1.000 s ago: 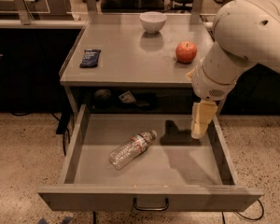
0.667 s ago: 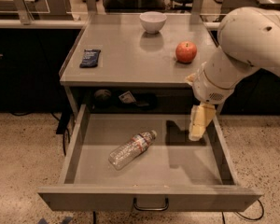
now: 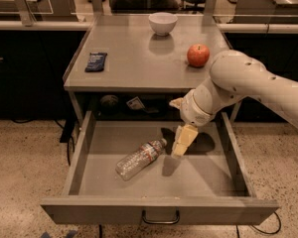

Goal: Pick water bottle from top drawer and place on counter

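Observation:
The water bottle point(image 3: 140, 158) lies on its side in the open top drawer point(image 3: 159, 209), left of centre, its pale cap pointing to the upper right. My gripper point(image 3: 180, 149) hangs down inside the drawer just right of the bottle's cap end, apart from it and holding nothing. The white arm point(image 3: 248, 86) comes in from the right, over the drawer's right side. The counter point(image 3: 144, 58) is above and behind the drawer.
On the counter stand a white bowl point(image 3: 162, 23) at the back, a red apple point(image 3: 198, 55) at the right and a dark blue flat packet point(image 3: 96, 61) at the left. Small items lie in the shadow under the counter point(image 3: 135, 103).
My arm has swung left and lower into the drawer; the gripper went from the drawer's right side to just beside the bottle's cap. The bottle has not moved.

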Controlling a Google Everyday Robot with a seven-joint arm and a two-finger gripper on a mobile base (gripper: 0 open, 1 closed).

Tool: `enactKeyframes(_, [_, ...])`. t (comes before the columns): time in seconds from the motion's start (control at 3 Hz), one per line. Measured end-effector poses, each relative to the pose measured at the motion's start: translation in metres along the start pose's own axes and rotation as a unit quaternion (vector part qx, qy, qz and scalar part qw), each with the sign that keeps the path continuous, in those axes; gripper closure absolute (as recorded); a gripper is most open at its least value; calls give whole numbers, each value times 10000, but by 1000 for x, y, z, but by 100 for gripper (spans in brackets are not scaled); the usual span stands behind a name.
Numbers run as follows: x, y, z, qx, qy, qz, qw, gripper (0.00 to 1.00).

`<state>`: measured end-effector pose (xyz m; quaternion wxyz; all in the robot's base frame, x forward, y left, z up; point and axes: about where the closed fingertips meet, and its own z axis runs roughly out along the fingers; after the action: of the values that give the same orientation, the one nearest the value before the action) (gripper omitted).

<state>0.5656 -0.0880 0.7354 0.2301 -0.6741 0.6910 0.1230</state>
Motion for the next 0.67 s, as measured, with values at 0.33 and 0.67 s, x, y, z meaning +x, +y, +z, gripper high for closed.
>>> enactKeyframes(0.33, [0,0,0,-1,0,-1,10000,0])
enactKeyframes(0.67, [-7,10,36,-292,61,-120,9995,0])
